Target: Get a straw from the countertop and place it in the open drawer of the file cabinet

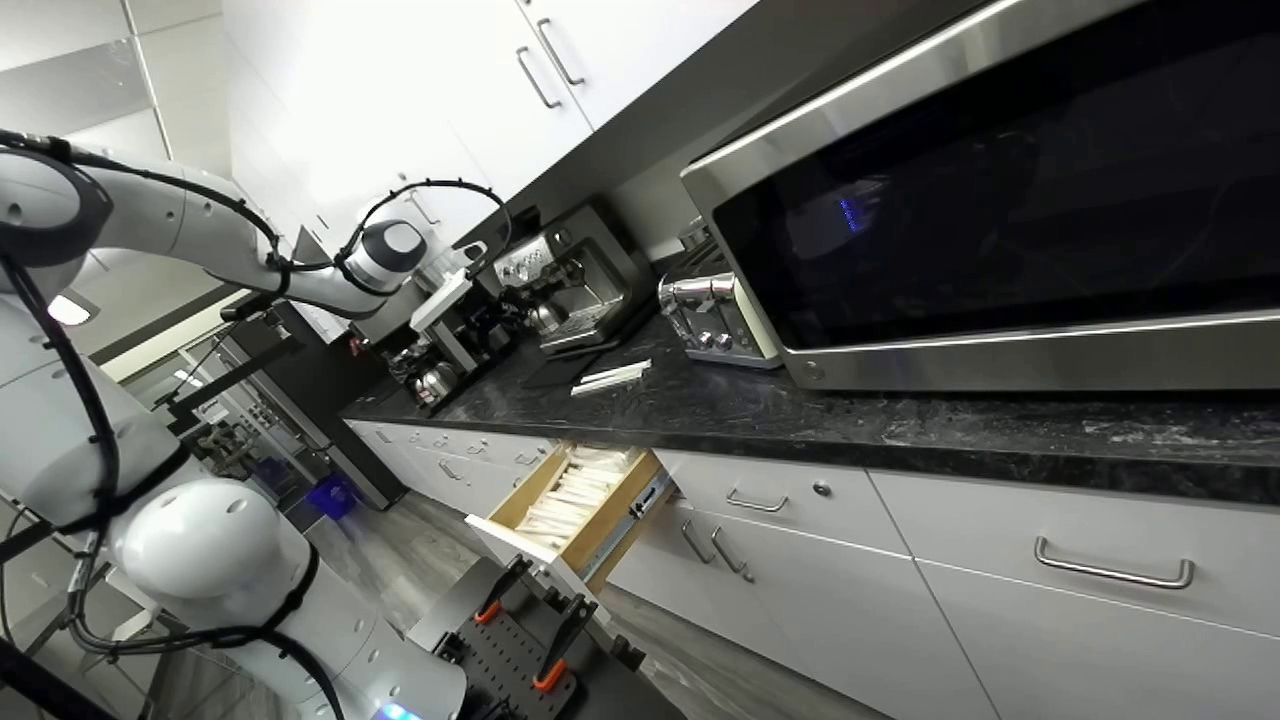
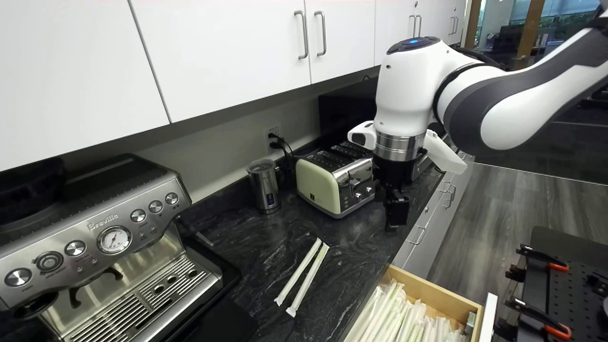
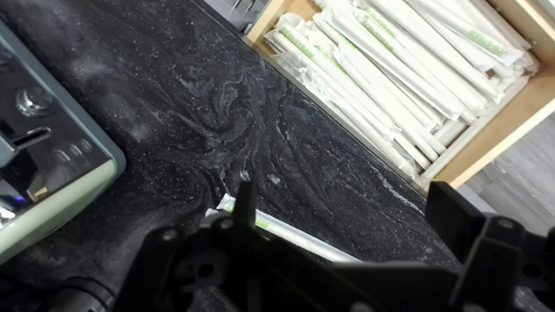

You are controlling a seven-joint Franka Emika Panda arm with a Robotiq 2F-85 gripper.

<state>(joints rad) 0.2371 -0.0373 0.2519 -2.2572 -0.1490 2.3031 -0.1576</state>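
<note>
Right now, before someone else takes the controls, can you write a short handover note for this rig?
Gripper: open, nothing in it, hanging above the countertop.
On the countertop: two wrapped straws lying close together, ungrasped.
Drawer: pulled open, holding many other straws; I cannot tell whether any came from this job.
Done: the drawer is open; no straw is held yet.
Left: probably move over one of the pair, grip it, carry it above the drawer and release.

Wrist view: pincer (image 3: 345,199) hides pt. of straw (image 3: 310,242) on tabletop (image 3: 243,121); L edge cuts off toaster (image 3: 65,213), top edge cuts off drawer (image 3: 498,139).
</note>
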